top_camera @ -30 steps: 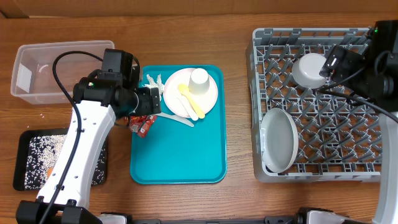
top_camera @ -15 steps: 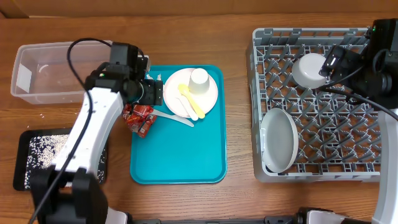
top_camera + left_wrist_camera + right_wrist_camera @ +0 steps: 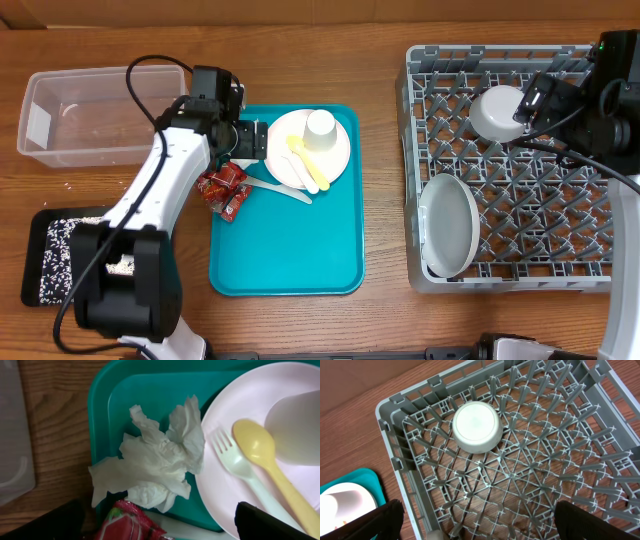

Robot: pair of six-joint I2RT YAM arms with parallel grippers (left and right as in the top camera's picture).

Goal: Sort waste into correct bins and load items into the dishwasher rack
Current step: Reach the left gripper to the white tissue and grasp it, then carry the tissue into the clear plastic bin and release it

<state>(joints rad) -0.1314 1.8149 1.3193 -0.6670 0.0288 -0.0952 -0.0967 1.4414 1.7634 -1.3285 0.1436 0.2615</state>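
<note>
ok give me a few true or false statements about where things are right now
The crumpled napkin lies at the teal tray's edge beside the plate. True.
A bowl sits upside down in the dishwasher rack. True.
The white cup is in the rack. False: the cup stands on the plate.
The left gripper is shut on the red wrappers. False: the gripper is open above the napkin; the wrappers lie by the tray's left edge.
</note>
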